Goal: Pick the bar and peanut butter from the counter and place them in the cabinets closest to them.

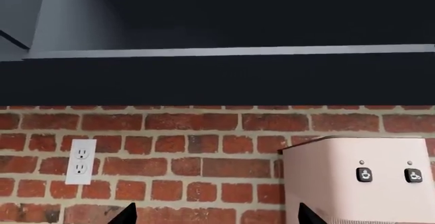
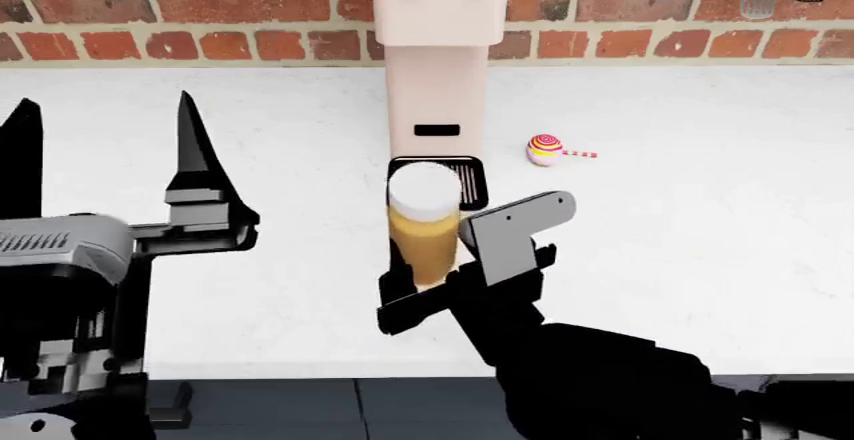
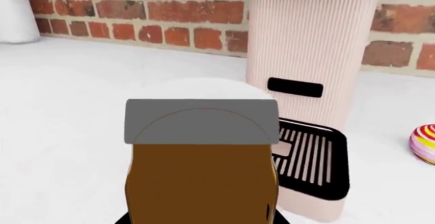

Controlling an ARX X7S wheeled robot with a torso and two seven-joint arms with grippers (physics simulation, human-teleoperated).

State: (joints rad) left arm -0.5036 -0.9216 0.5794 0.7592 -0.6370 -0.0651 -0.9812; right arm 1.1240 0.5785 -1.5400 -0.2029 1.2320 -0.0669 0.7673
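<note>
Head view: white stone-mottled counter [image 2: 694, 250] runs back to a red brick wall [image 2: 200, 30]. Beige coffee machine [image 2: 434, 60] stands against the wall at centre, black drip tray [image 2: 467, 175] at its foot. Swirled lollipop [image 2: 545, 149] lies on the counter just right of the machine. Utensils hang on the wall at top right, too small to tell which. Dark cabinet fronts [image 2: 334, 410] show below the counter edge.

Left wrist view: brick wall with a white outlet [image 1: 81, 161], dark upper cabinet [image 1: 217, 30] above it, top of the coffee machine beside.

Peanut butter [image 2: 424, 225]: short cylindrical jar, yellowish-tan contents, white lid. It sits in front of the drip tray, between the right gripper's fingers; whether it is lifted off the counter, cannot tell. In the right wrist view the jar fills the foreground, brown body under a grey-and-white lid.

Right gripper [image 2: 454, 260]: clamped on the jar, one finger [image 2: 514, 225] on its right side, the other low on its left.

Left gripper [image 2: 107, 160]: spread wide, holds nothing, raised above the left part of the counter, fingers pointing up toward the wall.

Bar: not in any view.
</note>
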